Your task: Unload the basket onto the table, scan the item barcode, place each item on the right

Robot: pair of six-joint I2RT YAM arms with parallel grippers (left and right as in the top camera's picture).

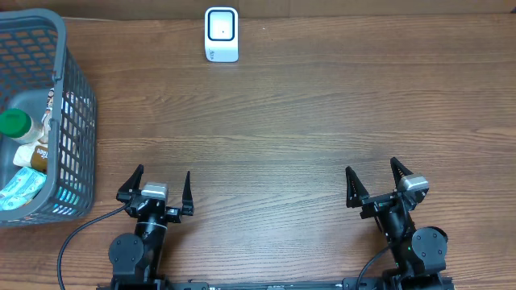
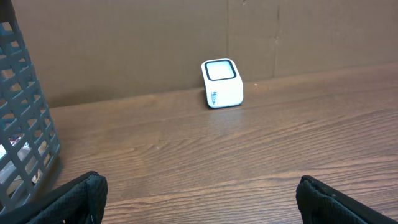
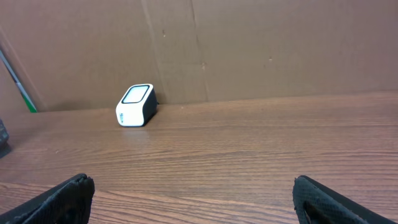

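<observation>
- The barcode scanner [image 1: 221, 34], a small white block with a dark-framed window on its top face, stands at the far edge of the wooden table [image 1: 282, 121], a little left of centre. It is close against a brown cardboard wall [image 2: 124, 43].
- A grey plastic basket [image 1: 76, 121] with lattice sides sits at the left edge of the table, well apart from the scanner.
- The items to scan lie inside the basket. A green-capped bottle [image 1: 14, 123] lies towards its left side, a tan-labelled pack [image 1: 32, 155] is just nearer than it, and a pale blue packet [image 1: 20, 192] is nearest of all. No barcode can be made out on any of them.
- The left gripper [image 1: 163, 172] is at the near edge, left of centre and just right of the basket's near corner without touching it. Its jaws are spread wide, with only bare wood between them.
- The right gripper [image 1: 371, 167] is at the near edge, right of centre, well apart from the scanner and the basket. Its jaws are also spread wide and grasp nothing.
- Both grippers face the far wall, and each wrist view has the scanner ahead of its black fingers [image 2: 74, 199].
</observation>
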